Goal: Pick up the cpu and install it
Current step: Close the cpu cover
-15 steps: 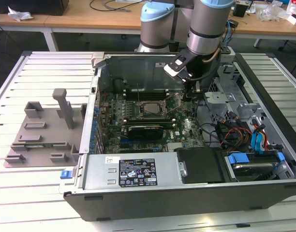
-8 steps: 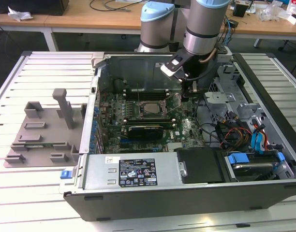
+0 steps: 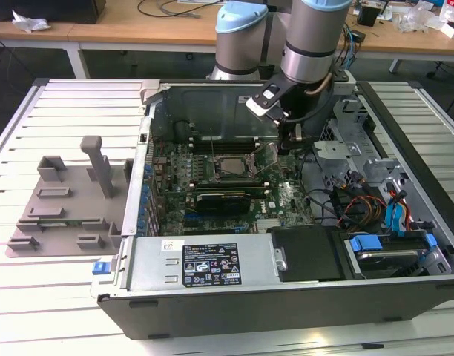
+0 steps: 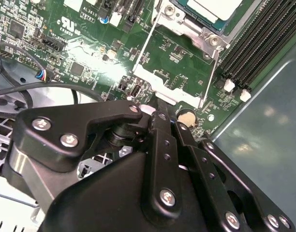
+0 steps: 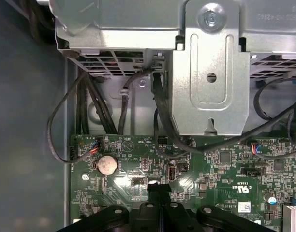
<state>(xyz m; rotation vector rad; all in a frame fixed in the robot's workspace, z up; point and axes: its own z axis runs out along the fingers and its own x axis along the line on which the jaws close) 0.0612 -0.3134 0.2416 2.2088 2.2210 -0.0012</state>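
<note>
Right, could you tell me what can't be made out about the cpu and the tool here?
1. The cpu: in the second wrist view the picture's edge cuts off most of it, so whether it sits flush is unclear.
2. In the exterior view it is too small to judge that either.
3. The tool: in the first wrist view its own body hides the board under its tips, so contact cannot be judged.

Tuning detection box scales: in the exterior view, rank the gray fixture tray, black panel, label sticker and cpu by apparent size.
1. gray fixture tray
2. black panel
3. label sticker, only a little smaller
4. cpu, though it lies farther from the camera
</note>
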